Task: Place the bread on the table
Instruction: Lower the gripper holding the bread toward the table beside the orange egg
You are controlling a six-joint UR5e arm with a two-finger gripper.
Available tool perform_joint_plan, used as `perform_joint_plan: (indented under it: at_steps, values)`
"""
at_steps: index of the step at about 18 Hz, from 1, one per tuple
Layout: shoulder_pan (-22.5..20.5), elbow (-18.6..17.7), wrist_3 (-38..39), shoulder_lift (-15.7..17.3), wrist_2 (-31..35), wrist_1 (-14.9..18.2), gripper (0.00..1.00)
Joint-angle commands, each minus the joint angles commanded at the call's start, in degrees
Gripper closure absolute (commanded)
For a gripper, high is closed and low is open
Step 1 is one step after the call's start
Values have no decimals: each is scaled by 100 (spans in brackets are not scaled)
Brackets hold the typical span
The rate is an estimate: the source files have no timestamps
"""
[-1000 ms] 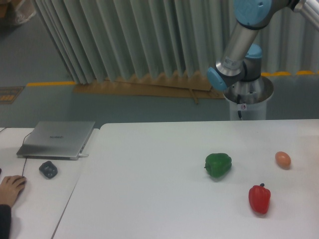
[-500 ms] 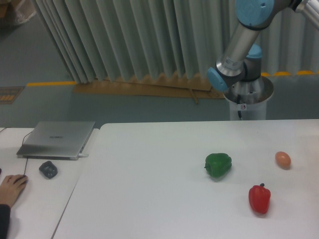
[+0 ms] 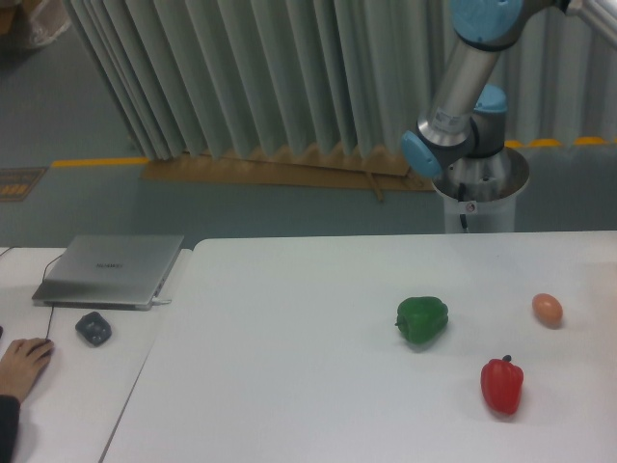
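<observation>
White table (image 3: 289, 386) with green pepper (image 3: 422, 319), red pepper (image 3: 502, 384), small orange ball (image 3: 547, 309), robot arm (image 3: 463, 92) rising out of frame, gripper and bread outside the view, their relation untellable

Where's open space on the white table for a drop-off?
The table is bare across its left and centre, from its left edge to the green pepper. The right is crowded: green pepper, red pepper, egg-like ball. No bread or claw in view.
</observation>
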State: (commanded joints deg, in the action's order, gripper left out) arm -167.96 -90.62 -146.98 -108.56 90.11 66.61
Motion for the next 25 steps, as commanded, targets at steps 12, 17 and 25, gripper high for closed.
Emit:
perform_joint_plan:
  at_steps: [12, 17, 25]
  values:
    - [1859, -482, 4498, 906, -780, 126, 100]
    - [2996, -975, 4890, 871, 1077, -52, 100]
    - [3621, -1028, 5426, 854, 1527, 283, 12]
